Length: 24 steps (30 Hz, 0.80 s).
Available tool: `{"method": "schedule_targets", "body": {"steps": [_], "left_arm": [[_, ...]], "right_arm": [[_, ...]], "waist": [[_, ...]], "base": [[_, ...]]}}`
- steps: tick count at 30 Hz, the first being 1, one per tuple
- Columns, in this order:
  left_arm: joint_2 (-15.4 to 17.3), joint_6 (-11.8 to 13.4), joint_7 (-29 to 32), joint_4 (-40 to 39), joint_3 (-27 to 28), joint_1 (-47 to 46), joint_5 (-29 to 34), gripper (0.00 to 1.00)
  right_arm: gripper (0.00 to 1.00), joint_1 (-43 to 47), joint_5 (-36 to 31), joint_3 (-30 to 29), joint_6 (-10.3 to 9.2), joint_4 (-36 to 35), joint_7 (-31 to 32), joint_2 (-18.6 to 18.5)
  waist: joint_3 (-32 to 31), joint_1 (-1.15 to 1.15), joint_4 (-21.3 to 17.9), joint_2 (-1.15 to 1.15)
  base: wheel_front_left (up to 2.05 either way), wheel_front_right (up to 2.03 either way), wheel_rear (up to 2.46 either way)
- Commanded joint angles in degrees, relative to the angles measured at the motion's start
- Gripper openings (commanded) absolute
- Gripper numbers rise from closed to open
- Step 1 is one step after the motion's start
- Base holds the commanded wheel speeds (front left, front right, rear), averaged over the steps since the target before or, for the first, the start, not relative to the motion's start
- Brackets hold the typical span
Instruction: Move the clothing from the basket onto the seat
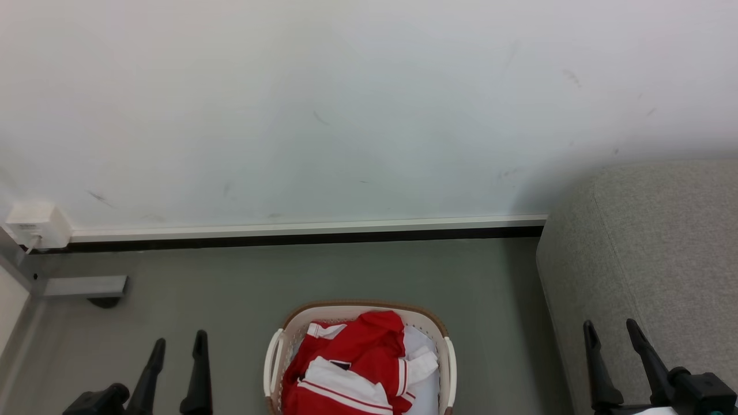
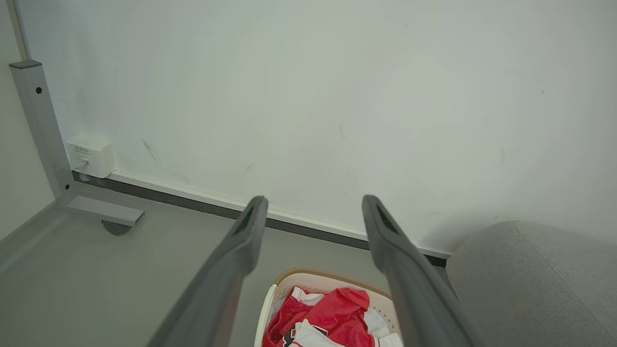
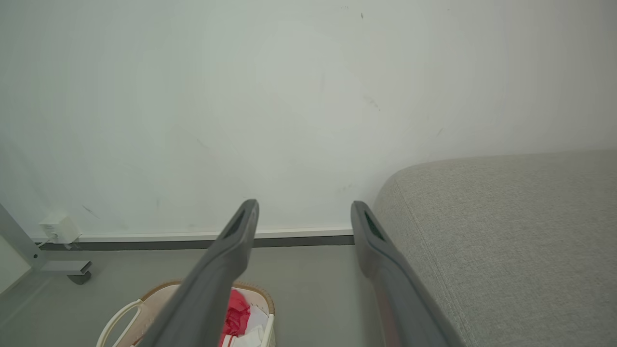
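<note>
Both grippers are held out level, well above the grey floor [image 1: 230, 300], and neither holds anything. The left gripper [image 1: 180, 340] has its two dark fingers spread apart and empty, tips pointing toward the white wall [image 1: 346, 115]. The basket [image 1: 364, 305] sits on the floor just to the right of those fingers, clear of them. The clothing [image 1: 360, 349] lies crumpled inside it, red with white stripes and panels, heaped over something plain white on the side farther from the left fingers. The right gripper [image 1: 610, 326] is also spread wide with nothing between its fingers. The seat [image 1: 663, 259] rises close beside and beyond them, its rounded grey corner nearest; I can't tell whether they brush the fabric. Left of these fingers, a strip of floor separates them from the basket. Beyond the left fingers, a small white box [image 1: 33, 225] sits at the foot of the wall.
</note>
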Motion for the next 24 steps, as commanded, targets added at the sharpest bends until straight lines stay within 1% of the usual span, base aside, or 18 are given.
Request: {"method": "schedule_targets", "body": {"steps": [1, 14, 24], "left_arm": [[0.49, 0.06, -0.44, -0.42, 0.26, 0.48, 1.79, 1.00], [0.49, 0.07, -2.16, 0.94, 0.67, 1.08, 6.80, 1.00], [0.67, 0.07, -3.04, 1.27, 0.54, 1.42, 10.50, 1.00]], "right_arm": [[1.00, 0.51, -0.97, -0.24, -0.10, 0.06, -0.52, -0.60], [1.00, 0.86, -1.78, -0.46, -0.12, 0.78, -2.06, -0.63], [1.00, 1.11, -4.50, 0.69, -0.13, 1.12, -3.06, -0.64]], "waist": [[0.02, 0.00, 0.02, 0.00], [0.18, 0.00, 0.01, 0.00], [0.59, 0.00, -0.12, 0.00]], "base": [[0.00, 0.00, 0.00], [0.00, 0.00, 0.00], [0.00, 0.00, 0.00]]}}
